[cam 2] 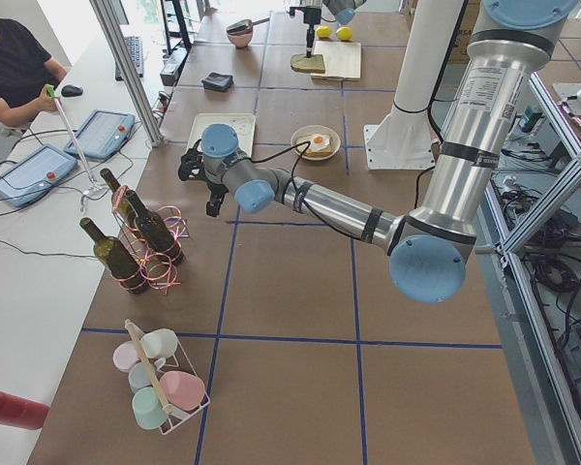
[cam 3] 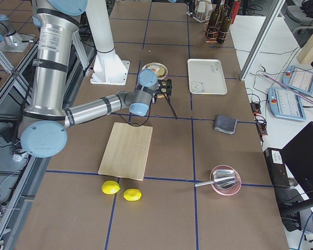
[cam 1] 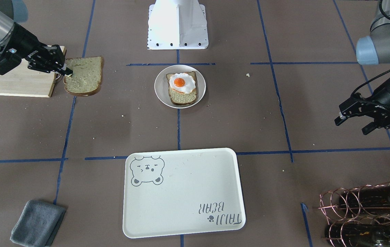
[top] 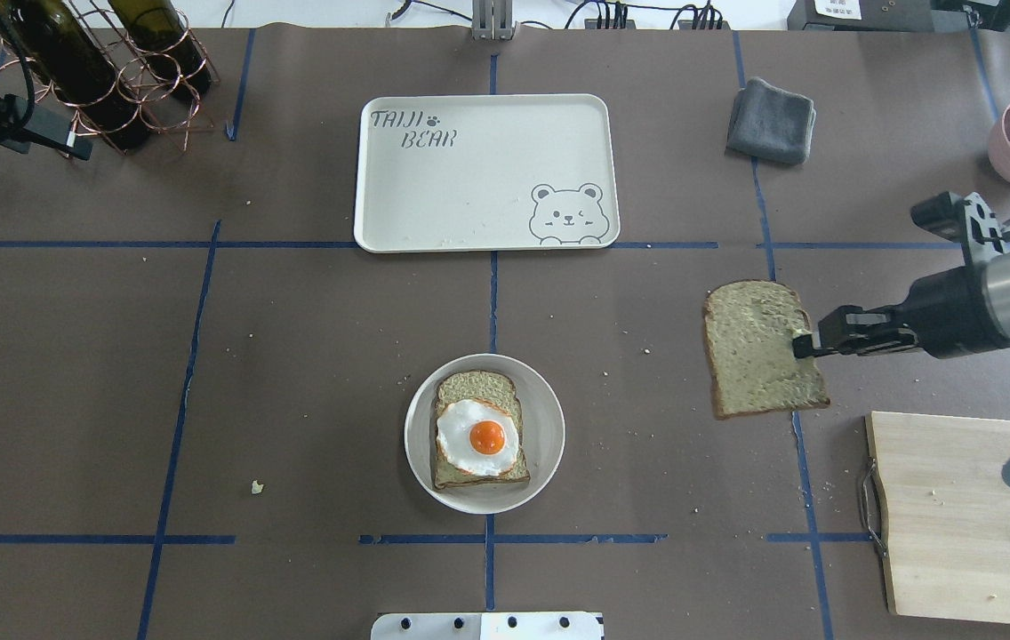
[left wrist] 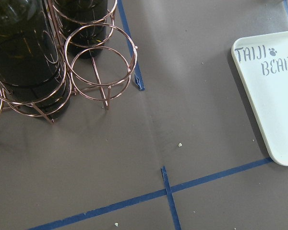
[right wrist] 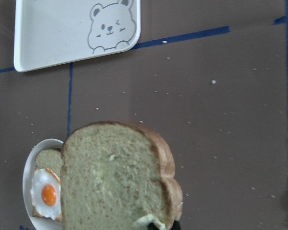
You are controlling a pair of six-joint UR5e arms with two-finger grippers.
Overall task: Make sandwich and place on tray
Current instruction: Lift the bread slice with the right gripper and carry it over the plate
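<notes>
1. One bread slice (top: 475, 388) with the egg (top: 478, 436) on top lies on a round plate (top: 549, 436) mid-table, slightly toward the robot's edge.
2. The second slice (top: 758, 347) hangs above the table toward the right edge, its rim clamped in the right gripper (top: 800, 345).
3. The tray (top: 469, 178) sits at the middle of the far edge.
4. The left gripper (cam 1: 351, 125), jaws apart, hovers near the far left corner beside the bottle rack (top: 105, 80).

Wooden board (top: 958, 524), grey cloth (top: 772, 120) and bottle rack (top: 105, 80) sit apart.
</notes>
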